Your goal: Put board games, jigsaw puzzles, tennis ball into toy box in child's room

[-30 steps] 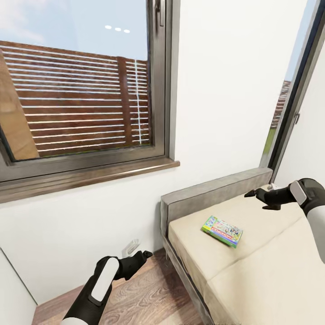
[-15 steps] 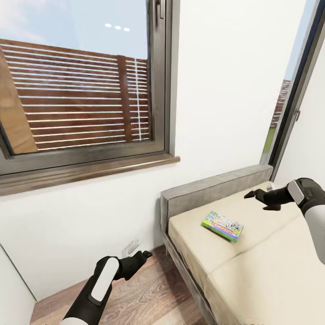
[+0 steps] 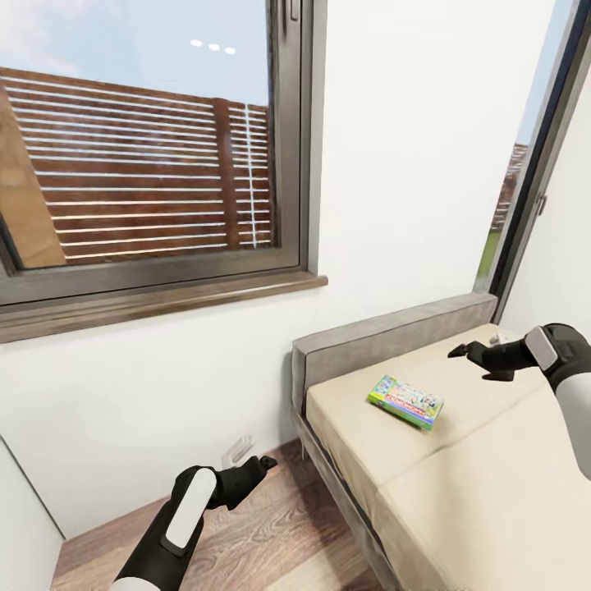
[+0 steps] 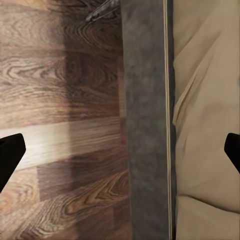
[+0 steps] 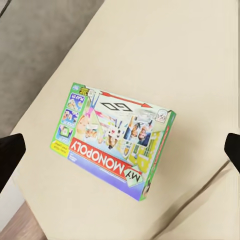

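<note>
since the right gripper (image 3: 465, 351) hangs above the bed (image 3: 460, 476) with its fingers apart and nothing between them, this reads as the approach step for the first bed pickup. monopoly board game (image 3: 406, 401) lies flat on the beige mattress, toward the far end near the grey headboard (image 3: 386, 345), left of and nearer than the right gripper, well apart from it. right wrist view has the box (image 5: 114, 140) centred between the two fingertips, face up, slightly skewed to the jaw line

left gripper (image 3: 264, 462) is low over the wood floor (image 3: 271, 542) just left of the bed frame, fingers spread, empty

next move, as i judge it: bring the right gripper down and left over the box, square the wrist to a short edge, then close on it. box is thin and flat on soft bedding, so getting a finger under the edge may be awkward; could slide instead of lifting

no toy box, table or other toys in these views, so can't report what the box holds
</note>
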